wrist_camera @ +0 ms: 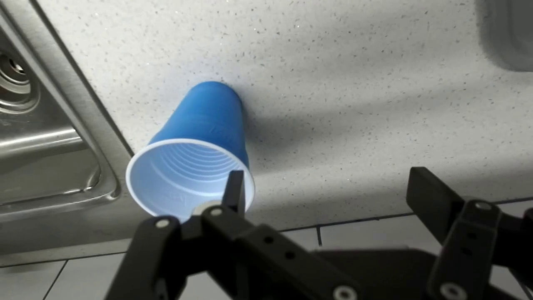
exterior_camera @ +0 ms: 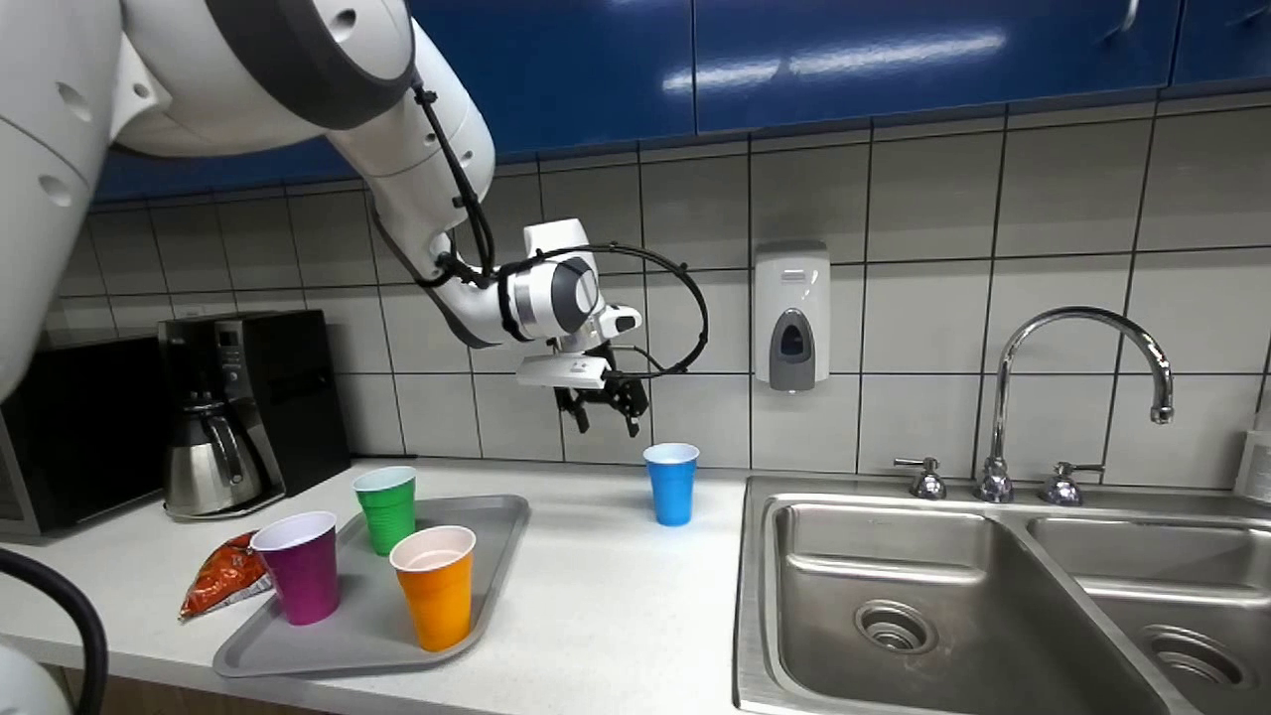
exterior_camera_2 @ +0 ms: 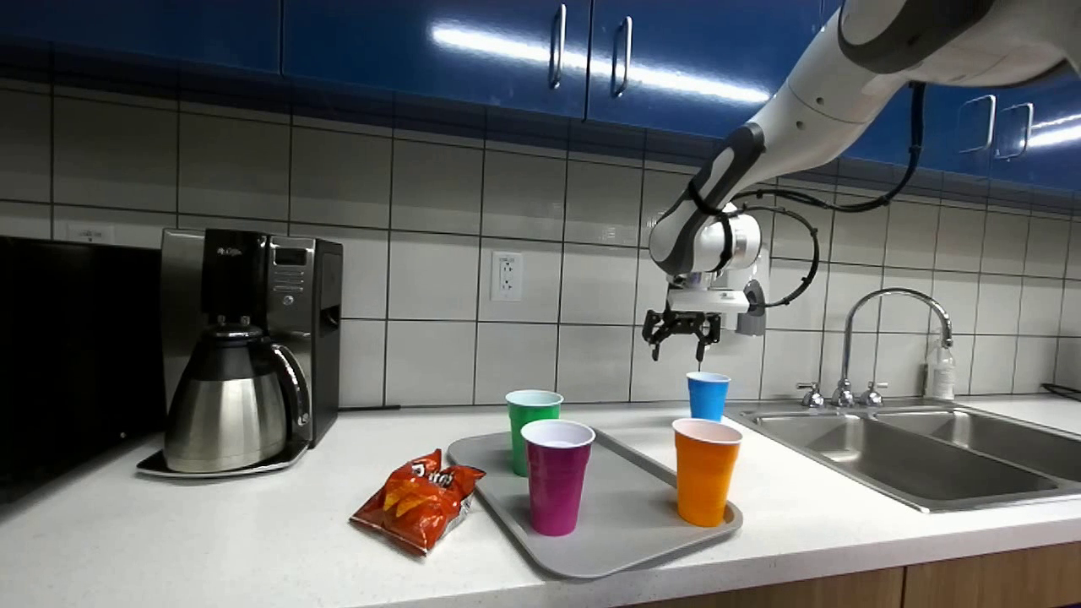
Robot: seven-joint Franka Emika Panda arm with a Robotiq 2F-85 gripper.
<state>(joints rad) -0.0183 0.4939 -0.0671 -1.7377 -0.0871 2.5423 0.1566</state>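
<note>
Because the spread, empty black pincer point(wrist_camera: 329, 187) hangs off-centre above the tapered blue plastic cup point(wrist_camera: 210, 118) on the white counter point(exterior_camera: 596, 596) beside the steel sink point(exterior_camera: 755, 586), a lowered finger point(wrist_camera: 235, 192) could tip it.

One arm point(exterior_camera_2: 819, 127), mine: white with dark grey bands at the joints, sloping down to a bent wrist point(exterior_camera: 541, 298), black cable point(exterior_camera: 616, 248) strapped along and standing out in a loop. One gripper point(exterior_camera_2: 677, 355), mine: black, hung beneath the wrist and aimed downward, its two fingers point(wrist_camera: 433, 200) spread wide apart.
</note>
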